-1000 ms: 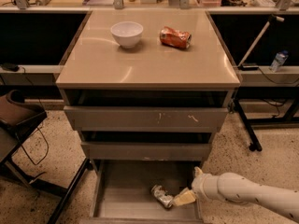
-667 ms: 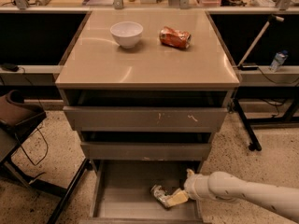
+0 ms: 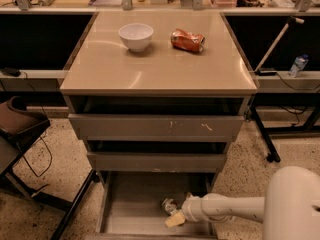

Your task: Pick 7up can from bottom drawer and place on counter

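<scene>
The 7up can (image 3: 169,204), small, silvery and dented, lies on the floor of the open bottom drawer (image 3: 132,204), right of its middle. My gripper (image 3: 174,215) reaches in from the right on a white arm and sits right against the can's near side, low in the drawer. The beige counter (image 3: 160,64) forms the top of the cabinet, well above the drawer.
On the counter stand a white bowl (image 3: 136,36) and a dented orange-red can (image 3: 187,39). Two upper drawers (image 3: 157,126) stick out slightly above the bottom one. A dark chair (image 3: 17,126) stands at the left and a table leg (image 3: 262,139) at the right.
My gripper has moved down and a little left into the bottom drawer and now sits against the can. More of the white arm fills the lower right corner.
</scene>
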You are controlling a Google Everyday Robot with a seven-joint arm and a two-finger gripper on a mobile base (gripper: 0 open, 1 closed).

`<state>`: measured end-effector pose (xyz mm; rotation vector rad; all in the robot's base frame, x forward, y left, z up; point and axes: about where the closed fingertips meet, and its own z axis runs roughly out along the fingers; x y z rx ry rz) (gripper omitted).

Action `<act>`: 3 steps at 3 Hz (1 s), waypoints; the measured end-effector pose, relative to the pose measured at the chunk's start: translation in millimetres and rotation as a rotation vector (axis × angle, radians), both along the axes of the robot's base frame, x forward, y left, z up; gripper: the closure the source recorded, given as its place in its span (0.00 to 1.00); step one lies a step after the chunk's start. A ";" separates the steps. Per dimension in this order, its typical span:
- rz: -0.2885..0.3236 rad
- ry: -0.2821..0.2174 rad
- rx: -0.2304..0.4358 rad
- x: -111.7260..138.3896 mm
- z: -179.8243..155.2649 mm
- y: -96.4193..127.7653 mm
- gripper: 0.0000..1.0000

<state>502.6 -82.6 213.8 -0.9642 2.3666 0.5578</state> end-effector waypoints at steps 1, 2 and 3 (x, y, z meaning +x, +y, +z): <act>0.007 0.001 -0.003 -1.7 -7.1 6.8 0.00; 0.019 0.033 0.024 5.6 -28.3 20.5 0.00; -0.012 0.086 0.084 22.4 -70.2 42.4 0.00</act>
